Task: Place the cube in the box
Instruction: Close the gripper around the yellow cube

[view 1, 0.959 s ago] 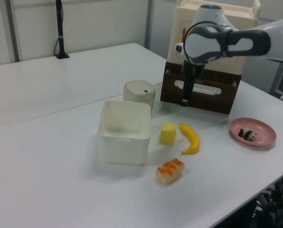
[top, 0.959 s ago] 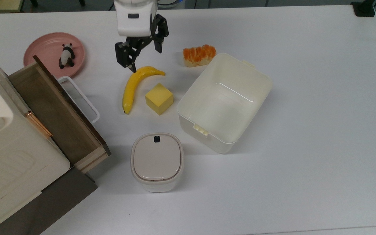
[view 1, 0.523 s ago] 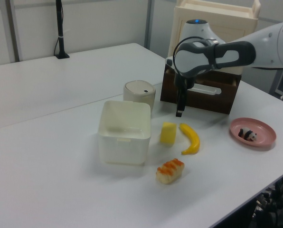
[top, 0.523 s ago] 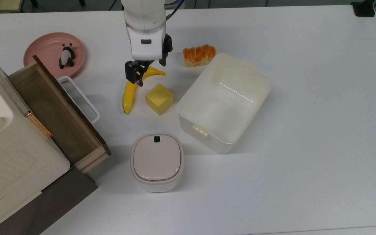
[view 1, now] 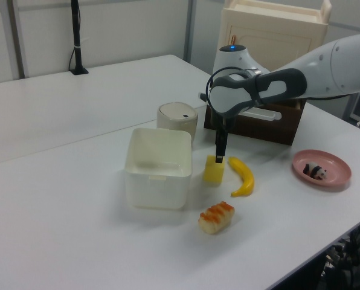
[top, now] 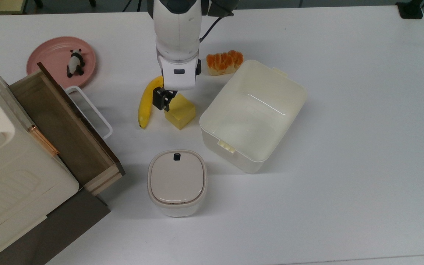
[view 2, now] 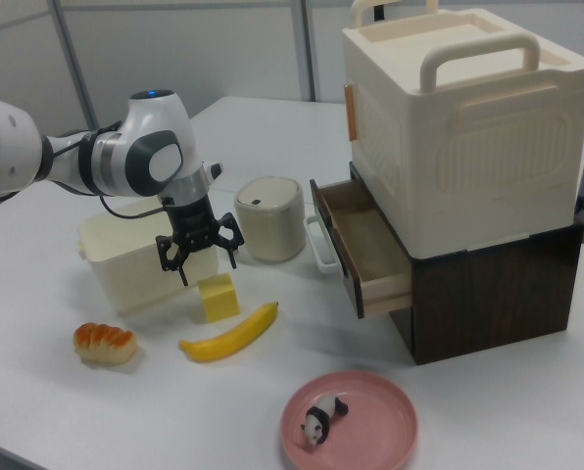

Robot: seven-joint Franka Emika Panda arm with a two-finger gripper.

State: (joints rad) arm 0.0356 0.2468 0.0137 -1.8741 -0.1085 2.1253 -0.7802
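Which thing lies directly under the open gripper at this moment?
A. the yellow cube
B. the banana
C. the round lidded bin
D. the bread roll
A. In the right view the gripper hangs open just above the yellow cube, its fingers spread on either side and not yet touching it; the banana lies on the table beside the cube, nearer the camera in the right view.

1. Gripper (view 2: 199,253) hangs just above cube (view 2: 219,297), fingers (view 2: 171,262) spread wide, pointing down.
2. Cube sits on table (view 2: 488,411), w/ banana (view 2: 229,333) just in front.
3. Box (view 2: 125,269) behind gripper, partly covered by it.
4. Bread (view 2: 105,344) at the right view's left; panda on pink plate (view 2: 370,441) near bottom.
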